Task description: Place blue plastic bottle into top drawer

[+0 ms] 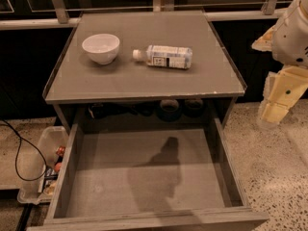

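Grey wooden table bears a round white bowl near its left edge, with the small clear blue plastic bottle lying flat mid-top. Below the front edge, the wide grey top drawer stands open. The cream end effector hangs off the right edge; it is open and empty.

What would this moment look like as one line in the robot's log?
blue plastic bottle: lying on cabinet top beside white bowl | top drawer: open, no bottle inside | claw: right of cabinet, away from bottle

pale arm at far right edge, tool at its lower end
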Robot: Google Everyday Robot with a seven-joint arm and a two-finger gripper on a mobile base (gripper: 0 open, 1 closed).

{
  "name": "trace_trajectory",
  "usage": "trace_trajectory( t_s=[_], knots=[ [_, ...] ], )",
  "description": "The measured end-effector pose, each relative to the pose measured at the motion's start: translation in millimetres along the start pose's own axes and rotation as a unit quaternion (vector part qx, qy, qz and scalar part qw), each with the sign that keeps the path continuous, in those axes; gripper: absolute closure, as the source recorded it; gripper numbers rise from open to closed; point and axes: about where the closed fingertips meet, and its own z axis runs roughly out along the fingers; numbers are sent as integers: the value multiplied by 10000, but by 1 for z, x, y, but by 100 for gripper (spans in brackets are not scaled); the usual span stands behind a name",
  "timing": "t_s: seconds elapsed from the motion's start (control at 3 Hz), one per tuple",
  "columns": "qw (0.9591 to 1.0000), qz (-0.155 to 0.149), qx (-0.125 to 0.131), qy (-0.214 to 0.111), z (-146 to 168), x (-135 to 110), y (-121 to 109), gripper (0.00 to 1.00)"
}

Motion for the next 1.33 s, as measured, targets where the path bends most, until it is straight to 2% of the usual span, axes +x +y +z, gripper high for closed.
trace_trajectory(
  t_s=[0.33,0.67,1.0,1.33],
  knots=[
    [10000,-1,1,1,0,0,0,0],
    [9999,-97,119,48,-4,-4,-1,0],
    [9977,-499,448,104,-9,-30,-17,0],
    [9951,-787,574,-156,-4,-63,-44,0]
  ],
)
